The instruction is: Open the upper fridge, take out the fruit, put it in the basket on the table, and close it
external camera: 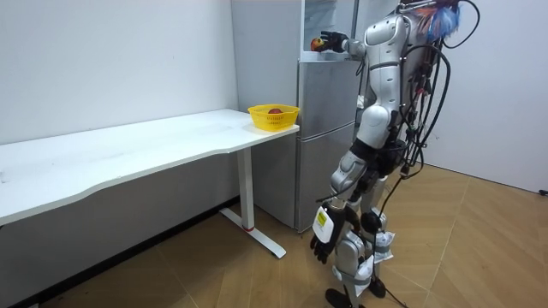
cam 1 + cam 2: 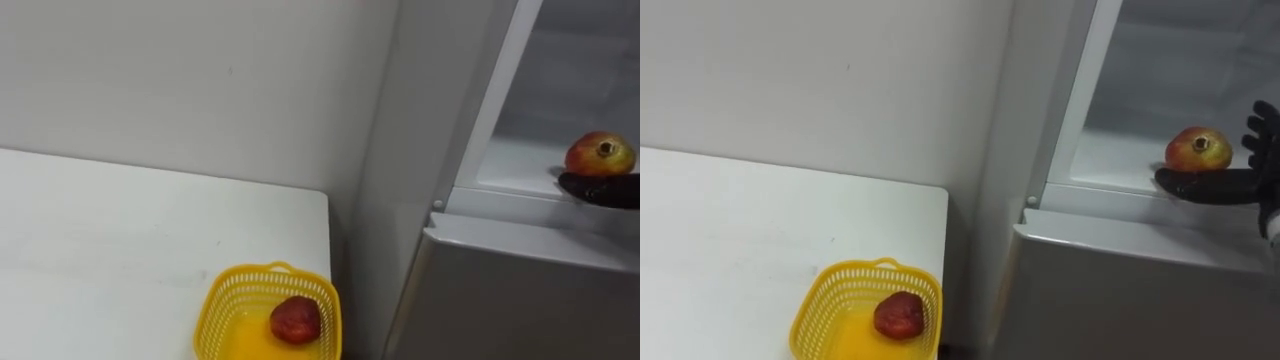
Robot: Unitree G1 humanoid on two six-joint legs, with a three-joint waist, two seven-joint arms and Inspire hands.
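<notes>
Round, firm and probably smooth-skinned, the fruit (image 2: 1198,150) sits on the upper fridge shelf (image 2: 1110,162) — the right hand (image 2: 1215,184), fingers wide and thumb lying before it, should cup its middle — the left hand (image 1: 324,245) hangs low.

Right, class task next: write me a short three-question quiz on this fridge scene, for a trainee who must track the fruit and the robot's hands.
1. True or false: the yellow plastic mesh basket on the white table is empty.
2. Pick one. The round red-and-yellow fruit lies A) in the basket, B) on the white shelf in the open upper compartment of the grey fridge, C) on the table.
3. Which hand is at that fruit?
Key: 1 false: a dark red fruit lies in it. 2 B. 3 the right hand; the left hand hangs at the robot's side.
</notes>
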